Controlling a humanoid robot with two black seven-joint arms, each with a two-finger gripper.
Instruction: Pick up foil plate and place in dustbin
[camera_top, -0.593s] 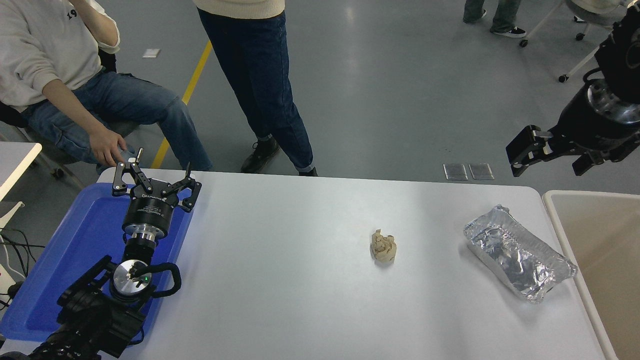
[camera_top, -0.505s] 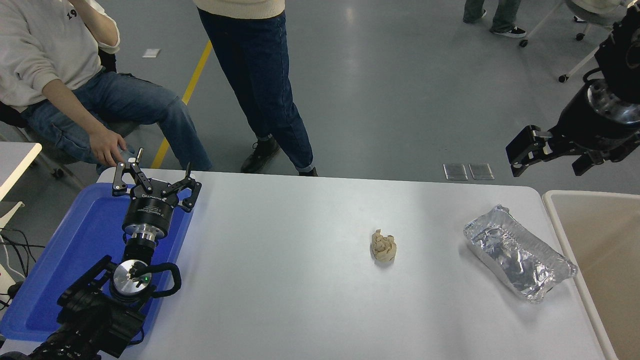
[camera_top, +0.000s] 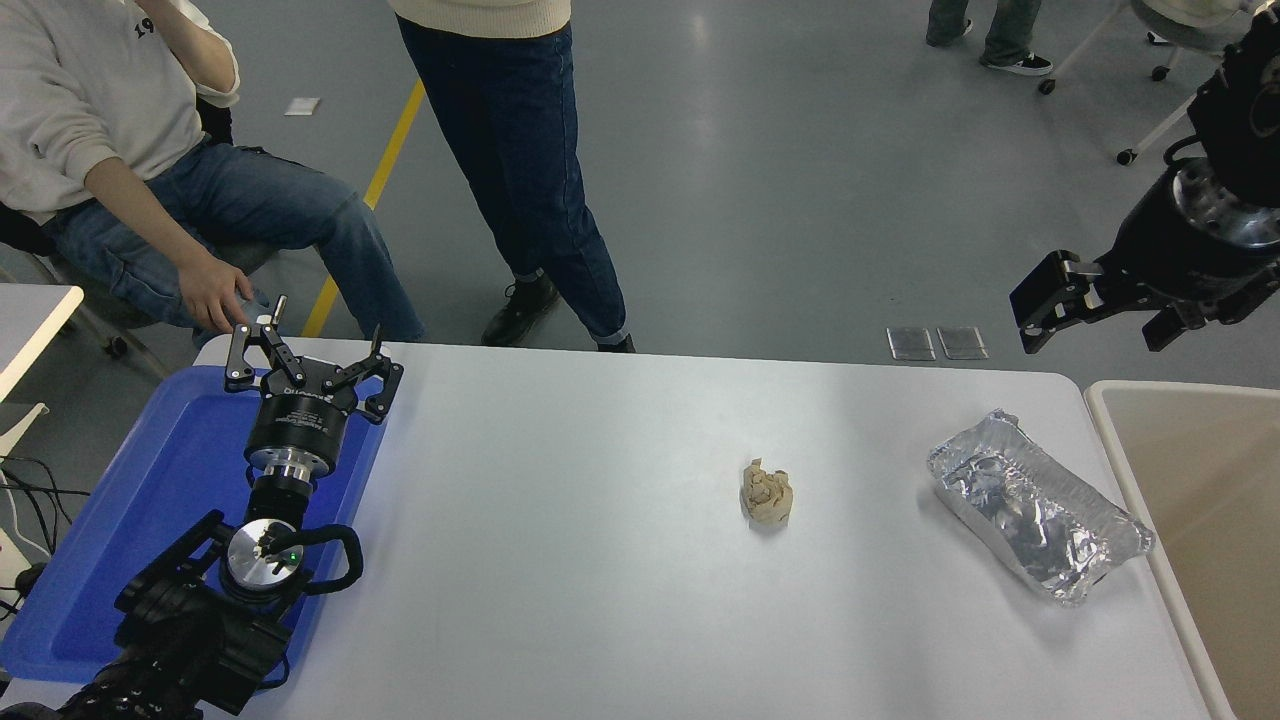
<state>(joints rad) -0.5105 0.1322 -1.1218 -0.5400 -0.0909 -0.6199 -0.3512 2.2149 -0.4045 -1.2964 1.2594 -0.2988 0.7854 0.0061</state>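
Up at the right edge of the head view, the right hand (camera_top: 1095, 315) hangs in the air beyond the far edge of the tabletop (camera_top: 600, 560), its black fingers spread apart and gripping nothing. Below that hand and a little toward the robot lies the foil plate (camera_top: 1040, 507), a crinkled silver tray resting on the tabletop at an angle, one end pointing up toward the hand and the other down toward the near right. The plate is well apart from the hand; nothing touches it. Just to the right of the plate, under and slightly outward of the hand, stands the dustbin (camera_top: 1110, 440), its pale cream rim running alongside the tabletop's right edge and its tan inside showing. The plate's lower end lies just beside that rim.

Left of the right hand, about midway across the tabletop, sits a small crumpled tan paper wad (camera_top: 767, 494), apart from the plate.

Far across at the lower left, the left hand (camera_top: 312, 358) is parked over a flat blue tray (camera_top: 150, 490), its fingers splayed and bare. Beyond the tabletop's far side, a seated person in jeans rests a hand (camera_top: 212, 296) close behind that left hand, and another person in dark jeans (camera_top: 530, 170) stands on the grey floor.
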